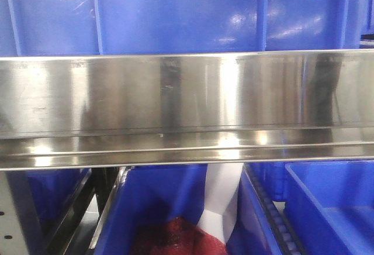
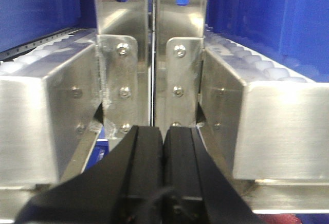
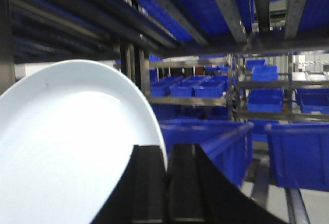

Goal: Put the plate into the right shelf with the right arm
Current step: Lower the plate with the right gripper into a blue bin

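In the right wrist view my right gripper [image 3: 165,152] is shut on the rim of the white plate [image 3: 67,147], which fills the lower left and stands on edge, tilted. Beyond it lie the right shelf's dark rails [image 3: 226,8] overhead and rows of blue bins [image 3: 205,142]. The front view shows only a broad steel rail of the shelf [image 1: 187,109] with blue bins [image 1: 175,9] above and below; neither the plate nor any gripper appears there. My left gripper [image 2: 163,131] is shut on nothing, close in front of bolted steel brackets [image 2: 177,75].
A blue bin [image 1: 169,214] under the rail holds something red [image 1: 175,237] and a white sheet [image 1: 222,199]. Another blue bin [image 1: 333,208] sits at lower right. Roller tracks [image 2: 257,64] flank the steel posts. A large blue bin [image 3: 300,154] stands right of the plate.
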